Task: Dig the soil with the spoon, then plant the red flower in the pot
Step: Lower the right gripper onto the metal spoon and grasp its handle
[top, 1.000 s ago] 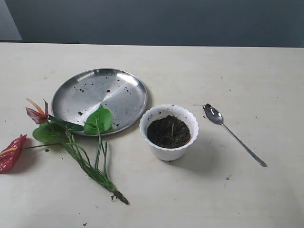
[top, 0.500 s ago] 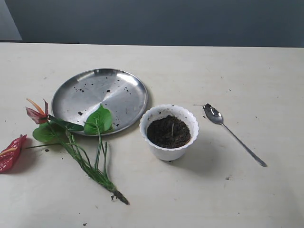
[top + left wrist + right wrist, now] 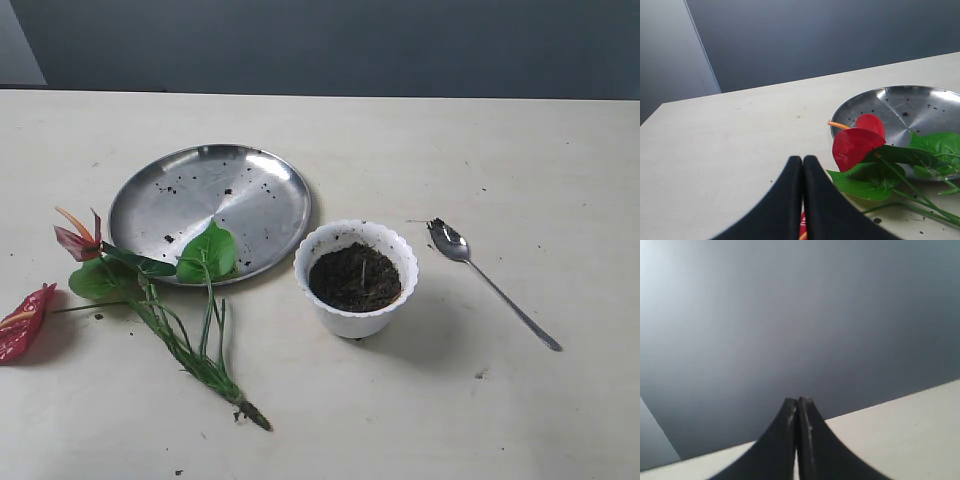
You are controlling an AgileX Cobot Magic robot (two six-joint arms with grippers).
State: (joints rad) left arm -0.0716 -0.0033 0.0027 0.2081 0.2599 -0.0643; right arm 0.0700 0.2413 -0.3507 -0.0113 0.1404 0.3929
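The white scalloped pot (image 3: pixel 355 277) stands mid-table, filled with dark soil (image 3: pixel 355 277). To its right lies the silver spoon (image 3: pixel 490 281), bowl toward the far side with soil crumbs in it. The red flower (image 3: pixel 150 290) lies flat on the left, with one bloom (image 3: pixel 24 321) by the table's left edge, another (image 3: pixel 76 240) near the plate, and the stems running toward the front. In the left wrist view a red bloom (image 3: pixel 858 141) and green leaves (image 3: pixel 875 176) lie just beyond my left gripper (image 3: pixel 803 159), which is shut and holds nothing. My right gripper (image 3: pixel 797 401) is shut too, facing the grey wall. Neither gripper shows in the exterior view.
A round steel plate (image 3: pixel 210 210) speckled with soil crumbs sits behind the flower; one leaf overlaps its rim (image 3: pixel 840 107). Soil crumbs are scattered on the pale table (image 3: pixel 480 420). A dark grey wall rises behind the table's far edge.
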